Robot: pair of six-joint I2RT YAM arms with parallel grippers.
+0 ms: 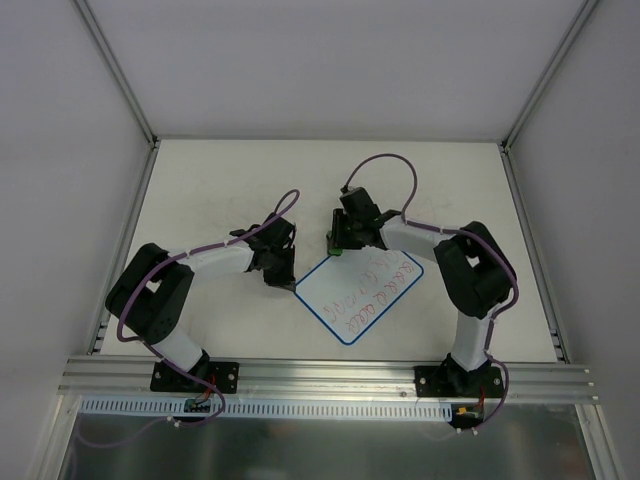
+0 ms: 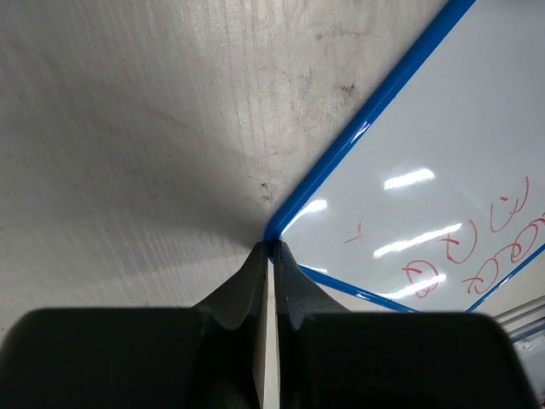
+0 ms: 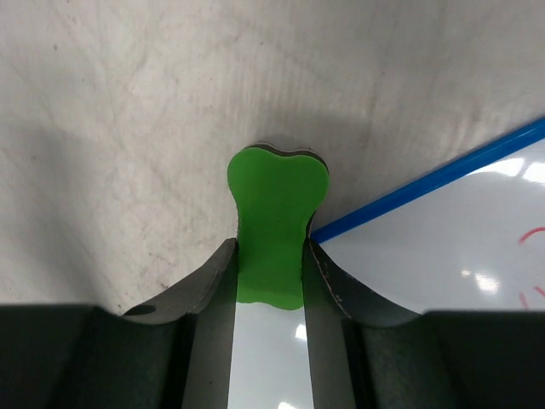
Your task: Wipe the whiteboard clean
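The whiteboard (image 1: 362, 292) lies turned like a diamond on the table, with rows of red scribbles on its right half. My left gripper (image 1: 284, 277) is shut, its fingertips (image 2: 260, 256) touching the board's left corner rim (image 2: 358, 141); red scribbles (image 2: 464, 247) show nearby. My right gripper (image 1: 337, 246) is shut on a green bone-shaped eraser (image 3: 274, 209) at the middle of the board's far left edge. The eraser's far end pokes past the blue rim (image 3: 426, 183) over the table. The board's white face (image 3: 451, 256) runs under my right gripper (image 3: 271, 251).
The white tabletop (image 1: 220, 180) is smudged and scuffed. White walls with metal posts enclose it at the back and both sides. An aluminium rail (image 1: 320, 375) runs along the near edge by the arm bases.
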